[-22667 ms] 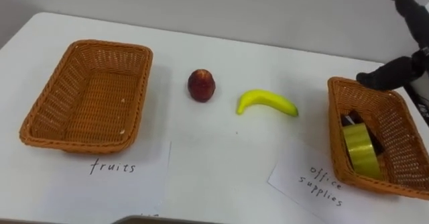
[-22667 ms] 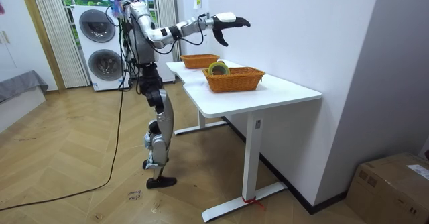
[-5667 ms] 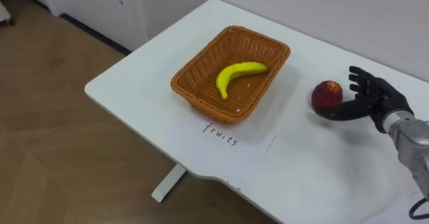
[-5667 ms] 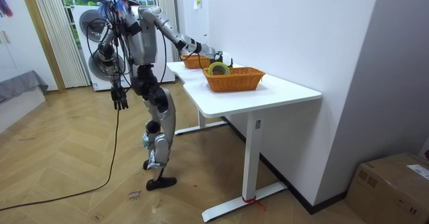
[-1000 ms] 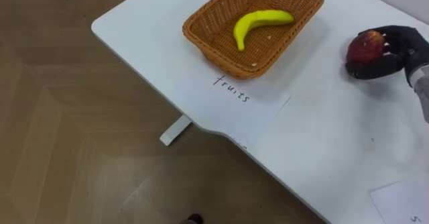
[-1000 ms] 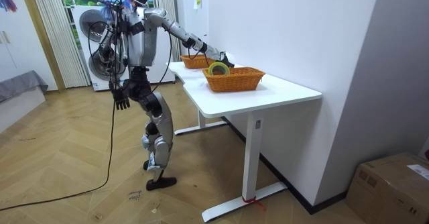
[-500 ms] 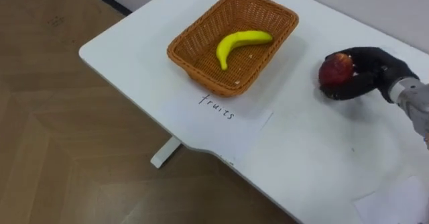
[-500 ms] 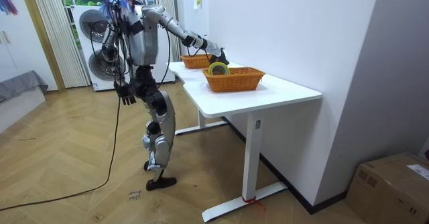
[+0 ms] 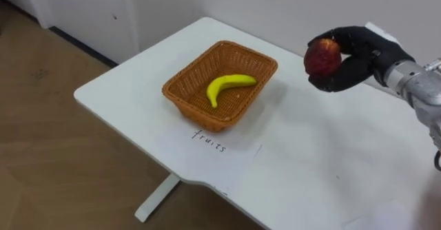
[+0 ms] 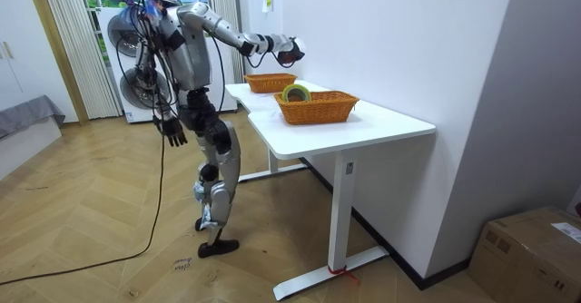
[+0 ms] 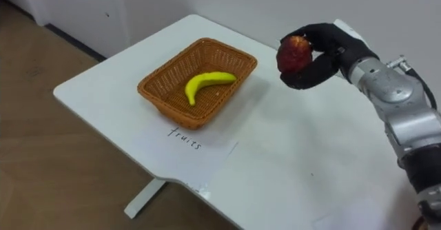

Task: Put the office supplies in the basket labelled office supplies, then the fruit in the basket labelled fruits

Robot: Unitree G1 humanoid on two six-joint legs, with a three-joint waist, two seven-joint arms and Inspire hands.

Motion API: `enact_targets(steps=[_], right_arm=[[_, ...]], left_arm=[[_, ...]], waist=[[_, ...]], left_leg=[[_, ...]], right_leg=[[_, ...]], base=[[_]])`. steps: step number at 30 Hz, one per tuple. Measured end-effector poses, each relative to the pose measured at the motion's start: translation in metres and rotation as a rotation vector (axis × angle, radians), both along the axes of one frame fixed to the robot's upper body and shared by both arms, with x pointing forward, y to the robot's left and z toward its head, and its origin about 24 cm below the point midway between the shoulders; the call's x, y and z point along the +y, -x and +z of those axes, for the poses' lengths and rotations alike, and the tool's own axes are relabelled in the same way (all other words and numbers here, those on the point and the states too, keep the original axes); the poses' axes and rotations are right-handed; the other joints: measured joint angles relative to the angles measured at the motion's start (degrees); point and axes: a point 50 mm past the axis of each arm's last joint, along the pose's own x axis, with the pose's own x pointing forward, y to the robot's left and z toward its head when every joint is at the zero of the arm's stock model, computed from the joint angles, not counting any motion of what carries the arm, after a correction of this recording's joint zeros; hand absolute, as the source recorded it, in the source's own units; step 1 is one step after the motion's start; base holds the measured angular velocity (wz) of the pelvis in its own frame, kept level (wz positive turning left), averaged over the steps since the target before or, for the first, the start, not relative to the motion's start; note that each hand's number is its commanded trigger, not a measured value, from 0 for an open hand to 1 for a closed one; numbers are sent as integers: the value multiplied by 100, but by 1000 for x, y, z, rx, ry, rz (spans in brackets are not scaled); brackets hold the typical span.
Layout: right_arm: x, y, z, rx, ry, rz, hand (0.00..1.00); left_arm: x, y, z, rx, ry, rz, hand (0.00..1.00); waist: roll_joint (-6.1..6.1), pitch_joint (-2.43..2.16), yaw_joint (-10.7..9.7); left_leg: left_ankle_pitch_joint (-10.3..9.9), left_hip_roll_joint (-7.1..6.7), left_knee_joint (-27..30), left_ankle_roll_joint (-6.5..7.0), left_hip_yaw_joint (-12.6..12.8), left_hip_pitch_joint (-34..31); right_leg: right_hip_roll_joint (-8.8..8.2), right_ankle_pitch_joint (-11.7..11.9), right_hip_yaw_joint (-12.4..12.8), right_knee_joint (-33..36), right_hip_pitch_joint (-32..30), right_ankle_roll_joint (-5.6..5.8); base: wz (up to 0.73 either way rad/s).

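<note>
White table, robot standing at its edge: right hand is wrapped round the red apple, held clear above the top at 2 o'clock of the wicker fruit basket. Banana lies inside that basket. Left hand hangs by the hip, fingers loose.

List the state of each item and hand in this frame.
right hand: shut on the apple
apple: held above the table
banana: lying in the fruits basket
fruits basket: on the table, holding the banana
office supplies basket: on the table, tape roll inside
left hand: hanging at the robot's side
</note>
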Motion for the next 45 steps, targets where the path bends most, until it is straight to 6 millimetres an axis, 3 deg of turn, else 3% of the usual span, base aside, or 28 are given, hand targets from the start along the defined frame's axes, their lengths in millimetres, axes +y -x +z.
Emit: enact_targets(steps=[5, 9, 16, 22, 35, 45], right_arm=[[12, 5, -4, 5, 39, 51, 100], [22, 13, -8, 15, 42, 93, 100], [23, 16, -17, 55, 98, 82, 100], [28, 16, -21, 59, 98, 90, 100], [42, 16, -21, 62, 74, 108, 100], [40, 20, -28, 82, 71, 103, 100]], left_arm=[[-1, 8, -1, 39, 13, 2, 0], [0, 18, 0, 68, 3, -4, 0], [-1, 31, 1, 110, 0, 11, 0], [0, 32, 1, 116, -4, 22, 0], [-3, 49, 4, 149, -5, 62, 0], [-3, 60, 7, 167, -12, 72, 0]], waist=[[22, 22, 32], [-61, -11, 106], [-176, 6, 303], [-133, 37, 410], [-98, -1, 537], [37, 0, 738]], left_leg=[[-22, -3, -71, 11, 97, 98], [-20, -11, -191, 8, 88, 198], [-26, -54, -219, 1, 14, 293], [-48, -92, -218, 12, -137, 250], [-75, -220, -196, 67, -297, 308], [-75, -220, -190, 58, -456, 316]], right_leg=[[4, 6, 100, -14, 49, 16], [18, 13, 90, -117, 143, 27], [21, 27, 20, -203, 299, 57], [17, 26, -98, -198, 344, 77], [6, 8, -113, -315, 521, 174], [-29, 11, -274, -299, 600, 179]], base=[[-9], [0], [6], [10], [7], [7]])
